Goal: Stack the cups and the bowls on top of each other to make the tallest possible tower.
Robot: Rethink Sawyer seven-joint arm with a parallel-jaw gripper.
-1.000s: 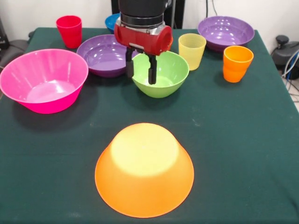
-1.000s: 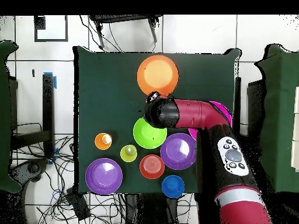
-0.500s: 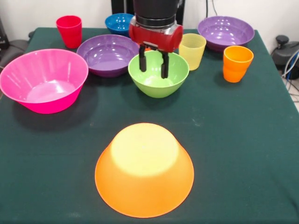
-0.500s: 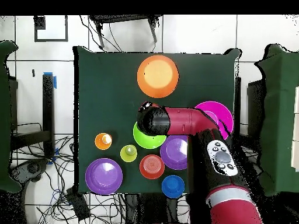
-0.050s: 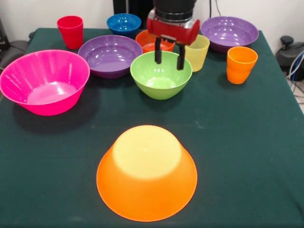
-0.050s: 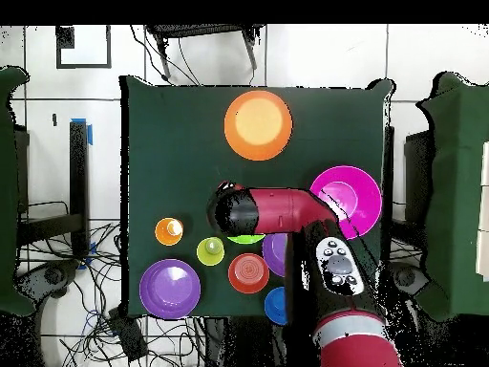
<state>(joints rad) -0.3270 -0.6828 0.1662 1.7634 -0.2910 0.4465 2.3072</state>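
My gripper [image 5: 169,59] hangs open and empty over the far right rim of the lime green bowl [image 5: 159,78]. The big orange bowl [image 5: 146,171] lies upturned alone near the front edge, with nothing on it. A hot pink bowl [image 5: 43,80] sits at the left. One purple bowl [image 5: 110,54] is beside the green one, another purple bowl [image 5: 230,32] at the far right. Small red-orange bowl [image 5: 148,40] and blue bowl [image 5: 123,23] stand behind. The red cup [image 5: 70,31], pale yellow cup [image 5: 198,53] and orange cup [image 5: 241,64] stand upright.
In the overhead view my arm [image 6: 287,210] lies across the green bowl and one purple bowl, hiding most of both. The dark green table [image 5: 247,142] is edged by cables and tiled floor.
The gripper has travelled from the green bowl's left rim across to its right rim, staying open. The red-orange bowl behind it has come into sight. No bowl or cup moved.
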